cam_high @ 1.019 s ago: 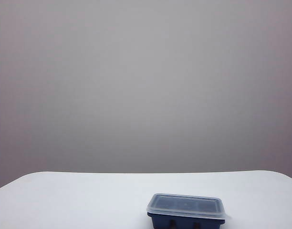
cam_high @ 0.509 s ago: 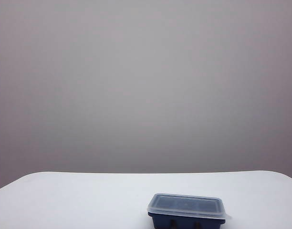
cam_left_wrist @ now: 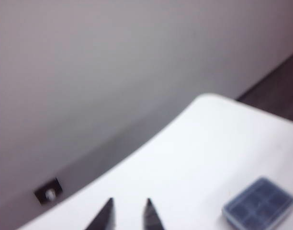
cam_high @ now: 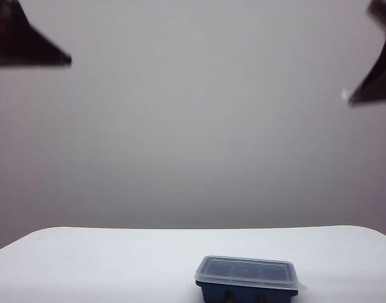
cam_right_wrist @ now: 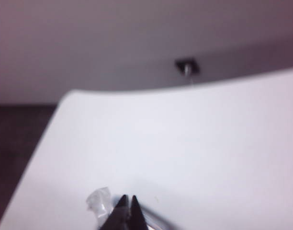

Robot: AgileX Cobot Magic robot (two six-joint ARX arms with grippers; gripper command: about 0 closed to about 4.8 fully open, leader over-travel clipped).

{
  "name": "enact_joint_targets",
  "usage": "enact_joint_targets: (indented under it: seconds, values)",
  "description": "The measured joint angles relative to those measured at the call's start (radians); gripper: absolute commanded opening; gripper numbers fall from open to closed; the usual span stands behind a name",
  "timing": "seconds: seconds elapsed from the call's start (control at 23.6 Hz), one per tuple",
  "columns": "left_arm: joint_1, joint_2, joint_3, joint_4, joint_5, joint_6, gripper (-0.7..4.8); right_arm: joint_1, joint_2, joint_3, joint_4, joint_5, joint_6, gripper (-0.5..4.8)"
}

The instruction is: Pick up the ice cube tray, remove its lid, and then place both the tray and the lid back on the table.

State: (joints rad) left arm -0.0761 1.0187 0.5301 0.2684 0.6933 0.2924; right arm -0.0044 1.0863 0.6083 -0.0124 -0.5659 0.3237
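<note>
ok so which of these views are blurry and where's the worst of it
Exterior view: ice cube tray and lid fairly sharp, the grippers in the top corners are dark smears. Left wrist view: soft all over, left gripper and tray hazy. Right wrist view: the blurriest, right gripper shut, table edge smeared.

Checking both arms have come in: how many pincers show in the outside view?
2: the left pincer at the upper left corner, the right pincer at the upper right edge, both high above the ice cube tray.

White table (cam_high: 105, 265) with rounded corners, wide and plain. Navy ice cube tray (cam_high: 246, 293) sits directly on it near the front edge, right of centre, clear lid (cam_high: 246, 271) seated on top of it.
</note>
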Motion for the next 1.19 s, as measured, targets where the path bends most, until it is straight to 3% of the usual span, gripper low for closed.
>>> enact_joint_targets:
  seconds: [0.17,0.47,0.81,0.93,1.19]
  values:
    - [-0.015,0.134,0.0,0.021,0.004,0.029,0.89,-0.003,0.244,0.0,0.051,-0.069,-0.098,0.29]
    - [-0.031,0.254,0.0,0.035,0.043,0.041,0.89,-0.003,0.615,0.0,0.154,-0.303,-0.116,0.59]
    - [-0.05,0.308,-0.001,0.074,0.061,0.048,0.89,-0.002,0.758,-0.002,0.162,-0.422,-0.075,1.3]
    - [-0.051,0.309,-0.001,0.092,0.066,0.048,0.9,0.003,0.76,0.0,0.166,-0.424,-0.051,1.81]
    - [-0.082,0.308,-0.001,0.128,0.074,0.048,0.9,0.041,0.763,0.005,0.164,-0.425,-0.016,1.81]
